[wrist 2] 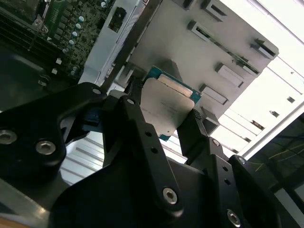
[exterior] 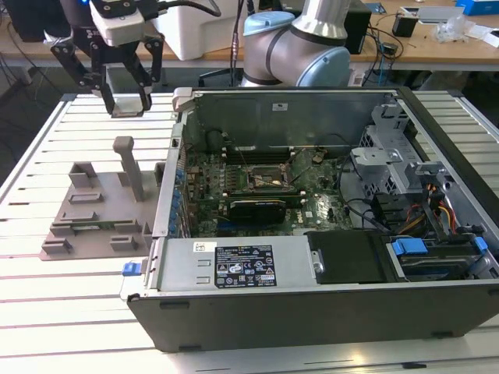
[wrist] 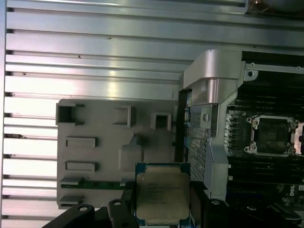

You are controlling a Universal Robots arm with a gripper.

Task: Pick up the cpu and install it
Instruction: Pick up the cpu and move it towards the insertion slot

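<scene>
Exterior view: the gripper (exterior: 129, 107) hangs above the slatted table (exterior: 47, 148), at about twelve o'clock from the grey tray (exterior: 86, 226) and ten o'clock from the open case (exterior: 312, 315). It is clamped on the cpu (exterior: 125, 86), which is lifted clear of the tray. In both wrist views the cpu (wrist 2: 168, 107) (wrist: 162, 192) sits between the black fingers (wrist 2: 137, 133), gripped by two opposite edges, silver lid showing. The socket (exterior: 261, 181) lies at four o'clock from the gripper, well apart.

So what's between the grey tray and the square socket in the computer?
In the first wrist view, the case's metal wall stands between the grey tray and the socket, then a bit of motherboard.
</scene>
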